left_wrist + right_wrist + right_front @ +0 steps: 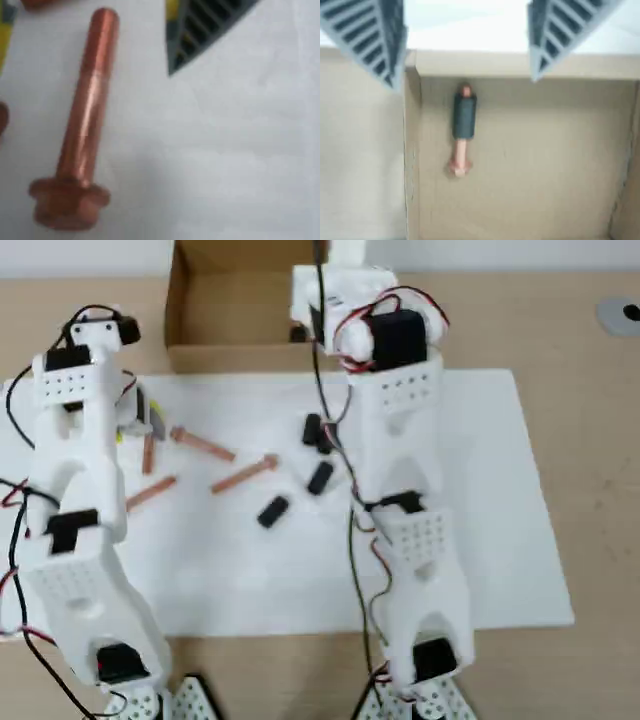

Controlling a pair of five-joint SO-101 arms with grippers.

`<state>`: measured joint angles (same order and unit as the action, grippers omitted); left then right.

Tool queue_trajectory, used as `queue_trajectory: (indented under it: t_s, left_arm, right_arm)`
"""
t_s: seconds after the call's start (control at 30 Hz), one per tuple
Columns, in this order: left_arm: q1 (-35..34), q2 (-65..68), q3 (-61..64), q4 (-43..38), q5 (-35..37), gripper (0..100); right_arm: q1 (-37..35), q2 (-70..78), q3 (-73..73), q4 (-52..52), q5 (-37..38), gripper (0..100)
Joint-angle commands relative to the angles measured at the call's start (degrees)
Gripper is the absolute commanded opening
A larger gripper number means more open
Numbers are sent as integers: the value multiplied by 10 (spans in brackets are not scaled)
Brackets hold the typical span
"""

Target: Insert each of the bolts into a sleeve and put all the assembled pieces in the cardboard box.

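Observation:
Several copper bolts lie loose on the white sheet (480,540), among them one (150,453) beside my left gripper (140,418) and others (202,445) (245,475) toward the middle. In the left wrist view that bolt (82,125) lies flat, its tip between the open fingers (200,30) of the left gripper (87,55). Four black sleeves (318,430) (320,477) (272,511) lie mid-sheet. My right gripper (465,80) hangs open and empty over the cardboard box (520,65), where one bolt in a sleeve (462,130) lies on the floor.
The cardboard box (185,340) stands at the sheet's far edge, with the right arm (395,370) stretched over its near wall. A fourth bolt (150,493) lies by the left arm (75,490). Bare sheet stretches in front of the sleeves and to the right.

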<state>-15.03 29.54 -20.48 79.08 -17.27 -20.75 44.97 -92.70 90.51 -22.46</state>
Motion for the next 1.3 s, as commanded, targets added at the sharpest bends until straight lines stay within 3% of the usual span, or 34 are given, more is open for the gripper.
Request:
queue_trajectory:
  t_s: [0.0, 0.17, 0.43, 0.63, 0.73, 0.93, 1.03, 1.13, 1.27]
  left_arm:
    - [0, 49, -76, -24, -4, 231]
    - [18, 133, -131, -10, -4, 218]
    - [33, 175, -158, 26, 0, 9]
    - [31, 171, -174, 35, 0, 11]
    - [32, 155, -225, 88, 0, 11]
    - [33, 70, -376, 205, -4, 11]
    - [33, 0, -408, 215, 7, 11]
    - [35, -91, -376, 215, 16, 10]
    - [52, -225, -243, 215, 8, 10]
  right_arm:
    - [9, -49, -29, 6, -2, 206]
    - [9, -46, -28, 6, -2, 206]
    - [9, -46, -28, 5, -2, 206]
    - [9, -38, -27, 5, -2, 206]
    - [9, -24, -28, 10, -1, 206]
    - [-18, -29, -28, 108, -1, 206]
    - [-32, -46, -27, 120, -1, 206]
    - [-39, -66, -27, 120, -1, 206]
    - [-42, -80, -16, 120, -2, 206]
